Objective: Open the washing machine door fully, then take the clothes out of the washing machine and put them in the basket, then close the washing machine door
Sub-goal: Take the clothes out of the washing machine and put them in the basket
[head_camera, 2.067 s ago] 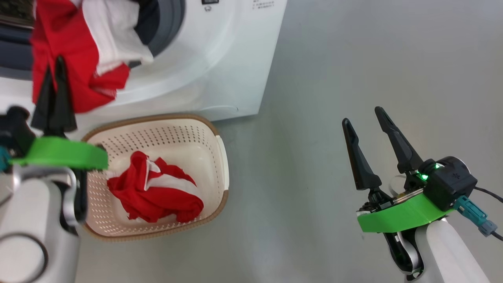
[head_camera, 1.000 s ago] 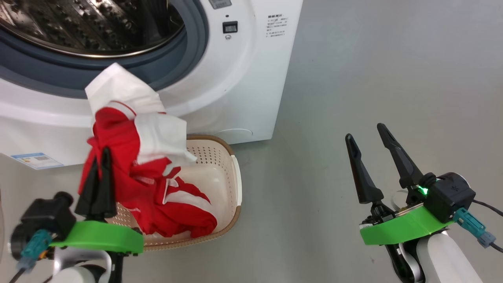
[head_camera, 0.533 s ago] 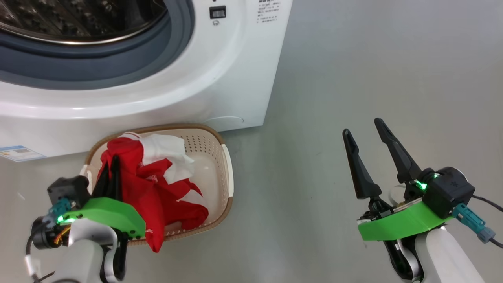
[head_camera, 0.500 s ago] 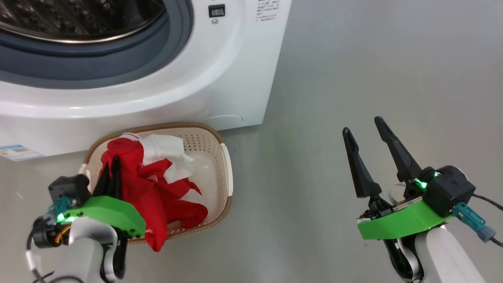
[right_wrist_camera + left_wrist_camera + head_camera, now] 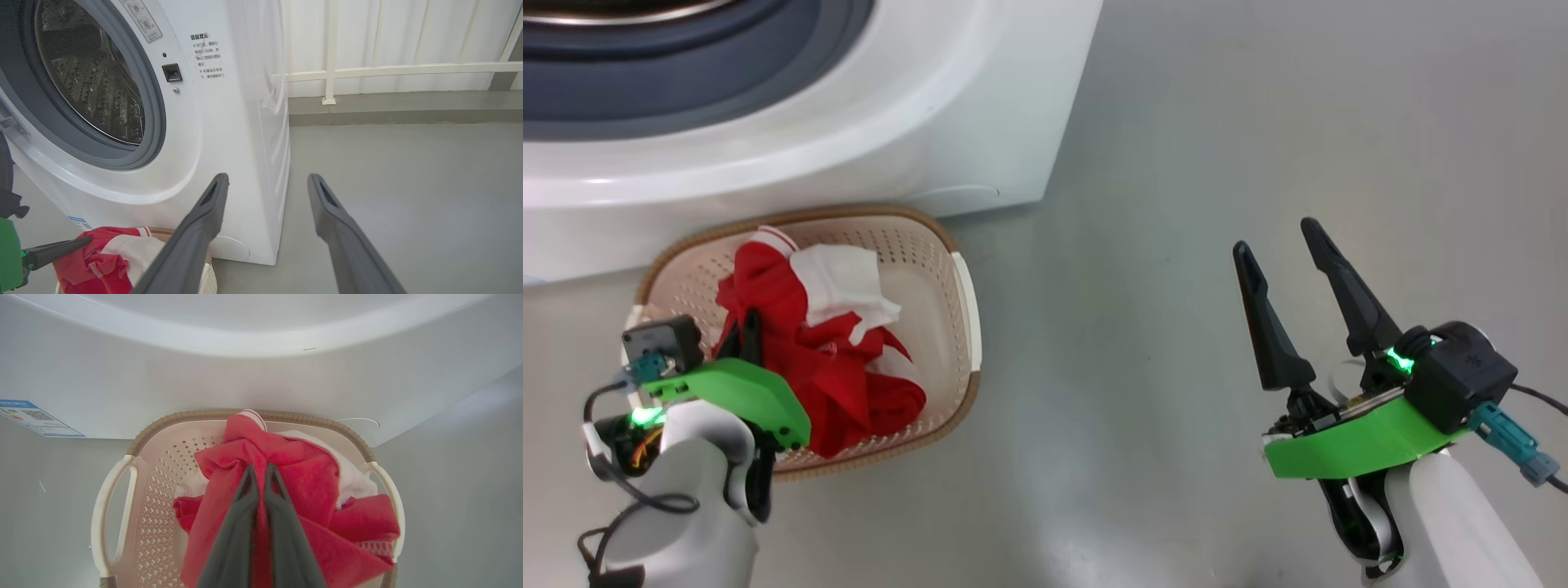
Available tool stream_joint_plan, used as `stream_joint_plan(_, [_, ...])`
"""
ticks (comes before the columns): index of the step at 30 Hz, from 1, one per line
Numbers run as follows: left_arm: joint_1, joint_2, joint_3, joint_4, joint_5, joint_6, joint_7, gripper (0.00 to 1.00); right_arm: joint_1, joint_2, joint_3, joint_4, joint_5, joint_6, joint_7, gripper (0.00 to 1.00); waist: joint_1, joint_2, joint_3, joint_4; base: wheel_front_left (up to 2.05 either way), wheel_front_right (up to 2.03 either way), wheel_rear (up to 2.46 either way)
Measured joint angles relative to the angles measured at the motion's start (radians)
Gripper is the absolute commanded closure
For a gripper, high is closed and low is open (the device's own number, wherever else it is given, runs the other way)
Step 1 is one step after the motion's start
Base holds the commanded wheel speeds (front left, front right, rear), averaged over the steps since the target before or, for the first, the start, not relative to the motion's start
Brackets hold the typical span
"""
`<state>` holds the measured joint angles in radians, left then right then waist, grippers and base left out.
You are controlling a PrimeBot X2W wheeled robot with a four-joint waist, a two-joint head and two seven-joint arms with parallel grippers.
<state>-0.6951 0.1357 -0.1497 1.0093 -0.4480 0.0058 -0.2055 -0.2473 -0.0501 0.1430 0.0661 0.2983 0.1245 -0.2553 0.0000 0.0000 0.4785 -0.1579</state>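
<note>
Pinching a fold of the red clothes (image 5: 302,469), the left claw (image 5: 258,473) is closed tight inside the basket (image 5: 118,490), where the clothes lie heaped; the basket stands on the floor (image 5: 1258,122) just before the washing machine (image 5: 915,106), while the right claw (image 5: 1276,237) gapes wide, empty, well apart.

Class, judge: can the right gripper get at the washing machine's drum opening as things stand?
Probably yes: the right gripper is open and empty, the drum opening stands uncovered, and the left gripper is down at the basket, clear of it.
</note>
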Motion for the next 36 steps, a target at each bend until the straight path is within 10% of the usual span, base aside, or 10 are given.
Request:
stream_joint_plan(12, [-0.129,-0.014,0.027,0.224,-0.042,-0.046,-0.034,0.96,-0.039,0.0,0.012,-0.004,0.02,0.0,0.0,0.0,0.0,0.0,0.107,-0.03,0.0,0.0,0.0])
stream_joint_plan(16, [-0.141,-0.012,0.021,0.249,-0.044,-0.05,-0.035,0.57,-0.05,0.0,0.013,-0.004,0.027,0.0,0.0,0.0,0.0,0.0,0.122,-0.044,0.0,0.0,0.0])
stream_joint_plan(18, [-0.149,-0.01,0.019,0.253,-0.044,-0.051,-0.035,0.0,-0.05,0.0,0.015,-0.003,0.027,0.0,0.0,0.0,0.0,0.0,0.127,-0.052,0.0,0.0,0.0])
stream_joint_plan(36, [-0.043,-0.017,0.047,-0.008,0.009,-0.036,-0.044,0.0,-0.044,0.0,0.005,0.032,0.044,0.0,0.0,0.0,0.0,0.0001,0.018,-0.037,0.0,0.0,0.0])
